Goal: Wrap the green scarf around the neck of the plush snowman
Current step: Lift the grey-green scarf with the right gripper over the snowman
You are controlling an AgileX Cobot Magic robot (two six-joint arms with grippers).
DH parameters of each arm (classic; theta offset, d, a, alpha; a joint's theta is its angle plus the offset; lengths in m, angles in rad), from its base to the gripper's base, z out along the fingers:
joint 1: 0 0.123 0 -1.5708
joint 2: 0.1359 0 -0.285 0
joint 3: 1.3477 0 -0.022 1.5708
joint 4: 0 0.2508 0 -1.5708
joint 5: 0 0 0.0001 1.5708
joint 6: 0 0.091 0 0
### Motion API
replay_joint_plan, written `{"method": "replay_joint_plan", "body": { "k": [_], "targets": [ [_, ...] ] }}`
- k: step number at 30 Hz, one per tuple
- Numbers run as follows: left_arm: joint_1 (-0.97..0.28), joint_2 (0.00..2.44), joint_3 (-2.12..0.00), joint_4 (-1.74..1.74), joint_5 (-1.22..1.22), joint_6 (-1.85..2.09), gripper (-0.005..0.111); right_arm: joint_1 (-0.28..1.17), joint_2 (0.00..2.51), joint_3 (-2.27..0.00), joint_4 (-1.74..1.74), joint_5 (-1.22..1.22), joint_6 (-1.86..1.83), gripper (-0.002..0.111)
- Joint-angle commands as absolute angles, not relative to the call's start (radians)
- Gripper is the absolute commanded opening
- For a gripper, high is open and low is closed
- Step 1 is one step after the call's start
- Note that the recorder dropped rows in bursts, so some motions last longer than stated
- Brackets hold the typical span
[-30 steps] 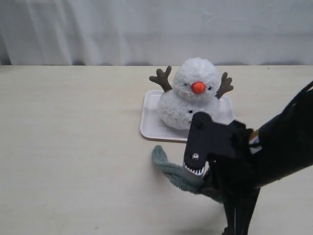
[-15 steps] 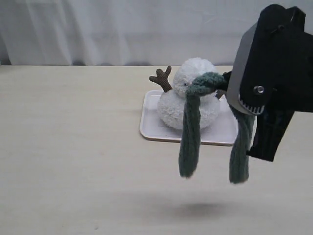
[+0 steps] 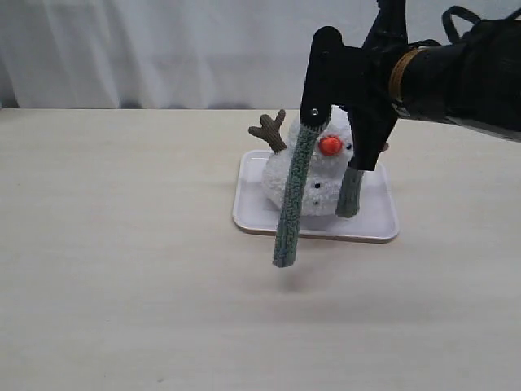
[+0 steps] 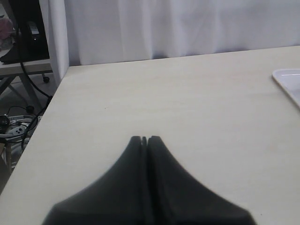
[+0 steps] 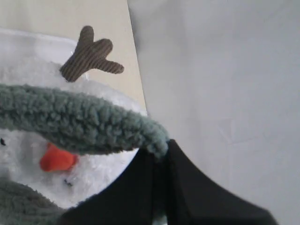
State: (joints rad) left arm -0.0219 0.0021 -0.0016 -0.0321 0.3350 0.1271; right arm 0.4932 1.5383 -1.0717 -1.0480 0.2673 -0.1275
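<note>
The plush snowman (image 3: pixel 319 175) sits upright on a white tray (image 3: pixel 313 224), orange nose facing forward. My right gripper (image 3: pixel 313 119) hovers just above and in front of its head, shut on the green scarf (image 3: pixel 291 195) near the scarf's middle. One long strand hangs past the tray's front edge, and a shorter strand (image 3: pixel 350 192) drops beside the body on the right. In the right wrist view the scarf (image 5: pixel 79 119) leads from my right gripper (image 5: pixel 159 151) across the snowman (image 5: pixel 101 176). My left gripper (image 4: pixel 144 139) is shut and empty over bare table, out of the exterior view.
A white curtain (image 3: pixel 163 49) runs behind the table's back edge. The tray corner (image 4: pixel 288 79) shows in the left wrist view. Beyond the table's side edge stand a shelf and cables (image 4: pixel 18 117) on the floor.
The right gripper lifted the scarf off the table in front of the tray, then carried it up and back over the snowman. The strands now hang in front of the snowman.
</note>
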Motion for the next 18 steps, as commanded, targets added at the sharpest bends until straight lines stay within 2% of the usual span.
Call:
{"method": "replay_joint_plan", "body": {
  "k": [1,10,18],
  "targets": [
    [-0.026,0.000,0.000,-0.039,0.325,0.128,0.000,0.431,1.638,-1.131,-1.055,0.198,-0.116,0.004],
    [-0.026,0.000,0.000,-0.039,0.325,0.128,0.000,0.378,1.731,-1.273,-1.055,0.154,-0.105,0.004],
    [-0.024,0.000,0.000,-0.039,0.324,0.128,0.000,0.316,1.789,-1.273,-1.050,0.133,0.083,0.004]
  ]
}}
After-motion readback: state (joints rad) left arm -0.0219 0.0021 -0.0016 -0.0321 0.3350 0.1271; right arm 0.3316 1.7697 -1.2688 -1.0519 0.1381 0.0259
